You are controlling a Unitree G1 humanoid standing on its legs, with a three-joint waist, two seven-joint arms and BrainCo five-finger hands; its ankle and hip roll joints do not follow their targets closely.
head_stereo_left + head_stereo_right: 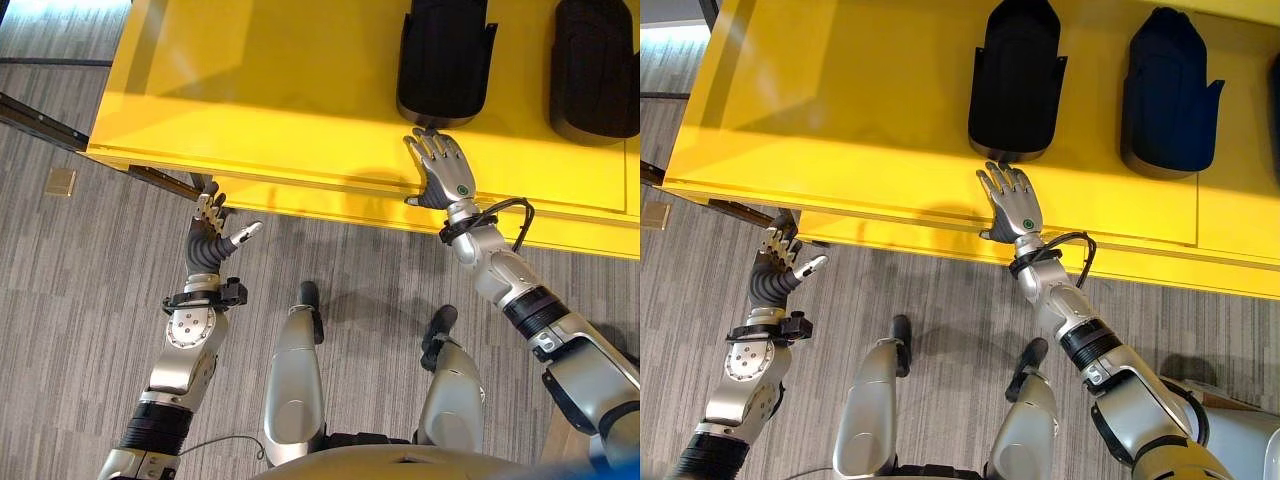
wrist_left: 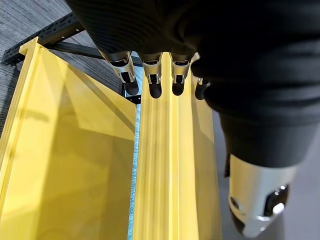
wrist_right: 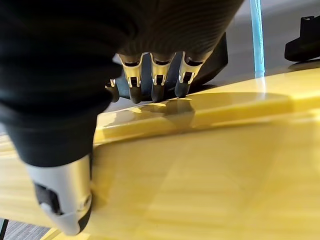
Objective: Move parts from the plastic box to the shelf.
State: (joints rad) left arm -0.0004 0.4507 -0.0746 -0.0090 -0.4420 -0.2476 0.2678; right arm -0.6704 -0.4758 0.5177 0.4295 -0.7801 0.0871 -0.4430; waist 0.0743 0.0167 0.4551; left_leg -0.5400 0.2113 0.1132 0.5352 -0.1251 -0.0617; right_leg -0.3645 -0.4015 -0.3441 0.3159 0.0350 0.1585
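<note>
While two dark parts (image 1: 445, 62) (image 1: 597, 68) already sit on the yellow shelf (image 1: 250, 90) at twelve and two o'clock, the right robot hand (image 1: 443, 170), fingers straight and empty, touches the nearer one (just set down, I'd guess); the left robot hand (image 1: 212, 232) hangs relaxed at eight o'clock.

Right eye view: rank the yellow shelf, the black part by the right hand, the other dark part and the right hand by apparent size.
1. yellow shelf
2-3. black part and dark part: alike, no ranking
4. right hand, open, fingertips at the black part's base
</note>
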